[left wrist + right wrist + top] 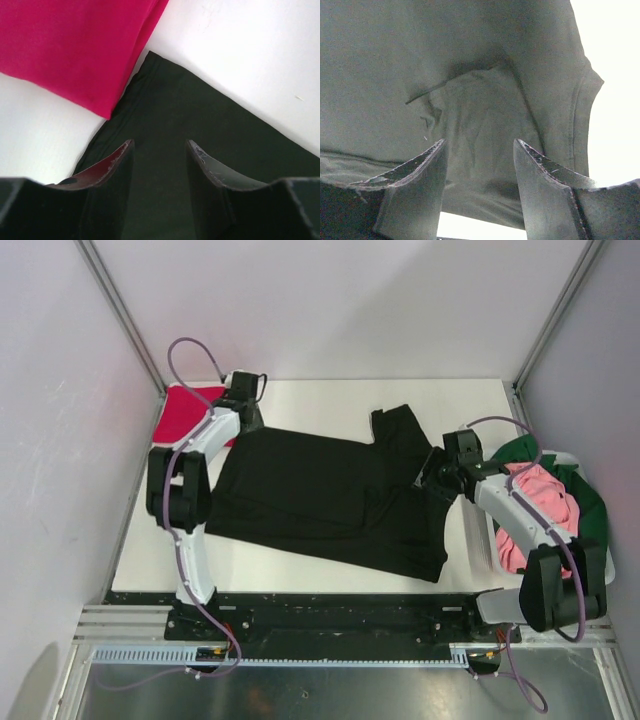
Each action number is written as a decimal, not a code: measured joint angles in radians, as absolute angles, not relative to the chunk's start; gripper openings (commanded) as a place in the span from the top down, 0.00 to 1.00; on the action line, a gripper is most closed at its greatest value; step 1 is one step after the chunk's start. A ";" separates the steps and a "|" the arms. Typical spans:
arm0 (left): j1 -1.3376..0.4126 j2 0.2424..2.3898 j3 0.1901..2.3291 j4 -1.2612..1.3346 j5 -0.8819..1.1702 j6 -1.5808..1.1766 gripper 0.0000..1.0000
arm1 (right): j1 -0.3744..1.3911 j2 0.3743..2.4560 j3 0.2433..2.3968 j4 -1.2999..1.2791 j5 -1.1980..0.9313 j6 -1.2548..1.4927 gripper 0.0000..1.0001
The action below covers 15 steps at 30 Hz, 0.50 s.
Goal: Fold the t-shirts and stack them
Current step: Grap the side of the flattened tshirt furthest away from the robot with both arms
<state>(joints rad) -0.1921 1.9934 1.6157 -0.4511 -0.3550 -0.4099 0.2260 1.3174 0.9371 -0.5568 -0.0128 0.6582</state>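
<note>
While poised over the black t-shirt point(320, 500) spread mid-frame on the white surface point(330, 400), partly open with the left hand point(159, 146) at its upper-left corner, just beside the crimson t-shirt point(185, 412), and with the right hand point(480, 144) at its right edge. At far right, heaped together: pink t-shirt point(540, 505), dark green t-shirt point(592, 508).

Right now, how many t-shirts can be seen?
4. The black t-shirt lies spread out in the middle, the crimson t-shirt at the far left corner, the pink t-shirt and dark green t-shirt heaped in the white basket at right. Others may be hidden beneath them.
</note>
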 measured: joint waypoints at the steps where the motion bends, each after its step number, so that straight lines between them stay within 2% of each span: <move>1: -0.192 2.020 1.631 -0.453 -0.356 -0.412 0.52 | 0.223 1.333 0.940 -0.547 -0.016 0.653 0.41; 15: -0.191 2.275 1.911 -0.482 -0.443 -0.544 0.55 | 0.157 1.462 0.982 -0.440 -0.054 0.603 0.42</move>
